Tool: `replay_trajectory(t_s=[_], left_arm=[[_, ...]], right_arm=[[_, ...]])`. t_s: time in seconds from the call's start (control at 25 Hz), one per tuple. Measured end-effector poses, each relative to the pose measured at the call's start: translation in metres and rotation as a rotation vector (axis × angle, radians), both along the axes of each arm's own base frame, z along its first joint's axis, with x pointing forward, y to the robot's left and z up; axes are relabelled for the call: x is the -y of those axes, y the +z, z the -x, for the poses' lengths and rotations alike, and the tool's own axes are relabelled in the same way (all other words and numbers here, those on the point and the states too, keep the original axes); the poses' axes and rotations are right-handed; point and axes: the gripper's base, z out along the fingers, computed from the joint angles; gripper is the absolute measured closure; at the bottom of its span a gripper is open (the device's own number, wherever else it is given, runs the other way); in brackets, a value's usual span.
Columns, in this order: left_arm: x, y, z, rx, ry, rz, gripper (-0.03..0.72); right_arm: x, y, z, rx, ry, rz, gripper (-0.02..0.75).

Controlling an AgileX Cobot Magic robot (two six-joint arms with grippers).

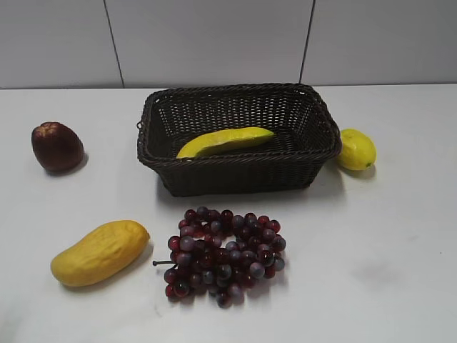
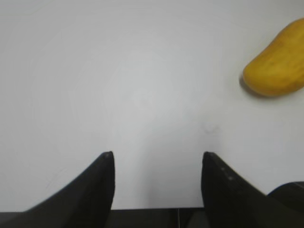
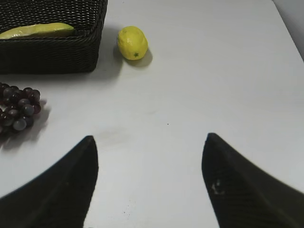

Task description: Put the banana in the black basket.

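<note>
Wicker weave, dark and ribbed, forms the black basket (image 1: 239, 171), where the banana (image 1: 225, 141) (slim, curved, smooth yellow) lies inside. Left gripper (image 2: 157, 159) and right gripper (image 3: 149, 142) both gape wide over bare matte table (image 1: 385, 250), holding nothing.

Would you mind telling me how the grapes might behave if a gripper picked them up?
The grapes form a loose cluster, so they would probably sag and swing. Their round, glossy berries may slip between fingers. The thin stem at the left looks like a weak place to grip.
</note>
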Motion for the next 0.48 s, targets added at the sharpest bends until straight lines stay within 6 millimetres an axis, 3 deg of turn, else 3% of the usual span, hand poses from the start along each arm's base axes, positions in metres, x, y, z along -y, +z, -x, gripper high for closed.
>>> replay_trajectory(t_s=[0.48], left_arm=[[-0.004,0.022,0.057,0.357,0.004,-0.023,0.127]], right_arm=[[0.000,0.000,0.000,0.000,0.000,0.000,0.219]])
